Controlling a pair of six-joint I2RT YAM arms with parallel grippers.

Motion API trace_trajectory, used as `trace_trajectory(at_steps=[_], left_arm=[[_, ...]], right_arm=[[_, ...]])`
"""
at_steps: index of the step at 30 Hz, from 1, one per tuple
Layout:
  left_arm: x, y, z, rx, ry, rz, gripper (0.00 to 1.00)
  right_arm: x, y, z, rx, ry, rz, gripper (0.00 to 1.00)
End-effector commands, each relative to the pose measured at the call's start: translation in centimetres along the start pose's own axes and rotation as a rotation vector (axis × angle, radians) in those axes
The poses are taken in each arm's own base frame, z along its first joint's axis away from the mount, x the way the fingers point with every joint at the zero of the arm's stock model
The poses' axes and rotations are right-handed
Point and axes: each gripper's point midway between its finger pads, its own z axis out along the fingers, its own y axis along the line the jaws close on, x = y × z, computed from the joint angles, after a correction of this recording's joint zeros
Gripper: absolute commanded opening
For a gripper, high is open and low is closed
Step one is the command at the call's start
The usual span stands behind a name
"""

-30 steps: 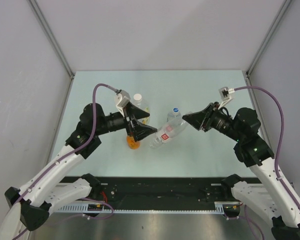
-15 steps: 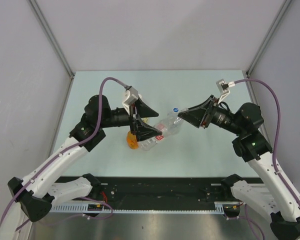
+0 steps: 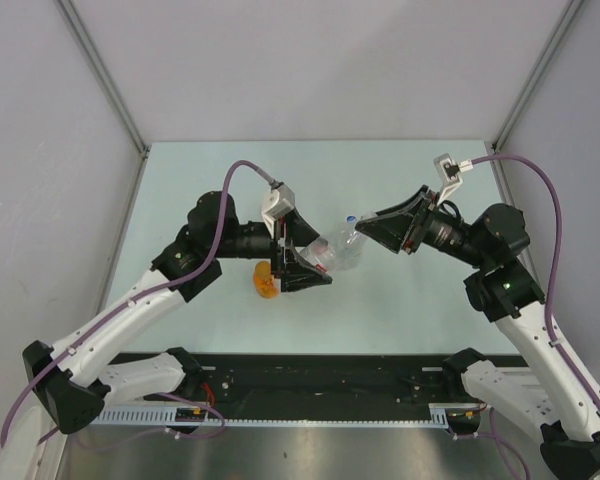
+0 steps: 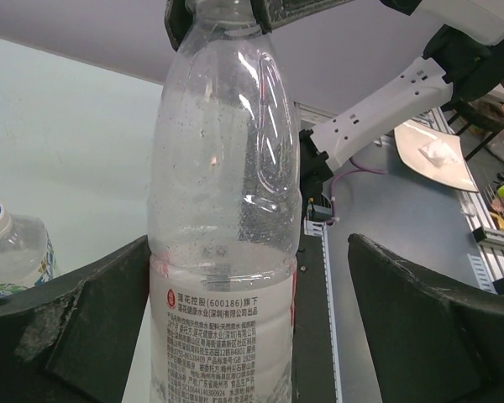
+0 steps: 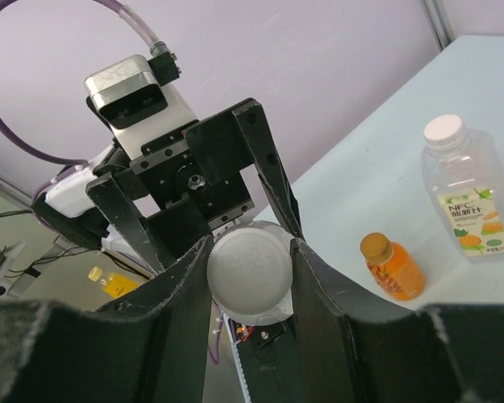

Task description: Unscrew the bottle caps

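Observation:
A clear bottle with a white and red label (image 3: 332,255) is lifted off the table and tilted between the arms. My right gripper (image 3: 365,232) is shut on its white ribbed cap (image 5: 250,273). My left gripper (image 3: 313,264) straddles the bottle's body (image 4: 223,210). Its left finger (image 4: 109,311) touches the label, and a gap shows beside the right finger (image 4: 428,336). A bottle with a blue cap (image 3: 351,217) stands just behind. The large yellow-label bottle (image 5: 469,197) and a small orange bottle (image 3: 267,284) stand on the table.
The pale green table (image 3: 430,300) is boxed in by grey walls on three sides. A black rail (image 3: 310,385) runs along its near edge. The blue-capped bottle also shows low at the left of the left wrist view (image 4: 8,248).
The bottle, already off the table before, has been raised a little more. My left arm swung right with it. My right gripper moved up, still shut on its cap.

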Motion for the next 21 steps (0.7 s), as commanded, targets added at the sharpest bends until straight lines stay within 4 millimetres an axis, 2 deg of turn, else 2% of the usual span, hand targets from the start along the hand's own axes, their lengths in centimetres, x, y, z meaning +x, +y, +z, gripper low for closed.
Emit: trace_trajectory(at_steps=[1,5,13,16,17,18,21], left_arm=[[-0.2,-0.5,0.3,0.033,-0.006,0.043,1.00],[0.2,-0.5,0.5,0.045,0.002,0.037,0.97],[0.6,-0.5,0.9,0.061,0.013,0.040,0.71],[0.5,-0.6,1.0,0.062,0.012,0.041,0.72],[0.4,-0.5,1.0,0.058,0.009,0.045,0.75],[0.4,-0.5,1.0,0.055,0.011,0.043,0.85],[0.2,-0.5,1.0,0.051,0.009,0.049,0.89]], right_arm=[[-2.3,3.1,-0.2,-0.099,-0.054,-0.062,0.00],[-2.3,3.7,-0.3,-0.124,-0.050,-0.060,0.00],[-2.2,4.3,-0.3,-0.150,-0.041,-0.055,0.00],[-1.8,4.3,-0.2,-0.156,-0.025,-0.048,0.00],[-1.7,4.2,-0.1,-0.155,-0.019,-0.044,0.00],[-1.5,4.1,-0.1,-0.149,-0.012,-0.037,0.00],[-1.1,3.7,0.1,-0.143,0.006,-0.025,0.00]])
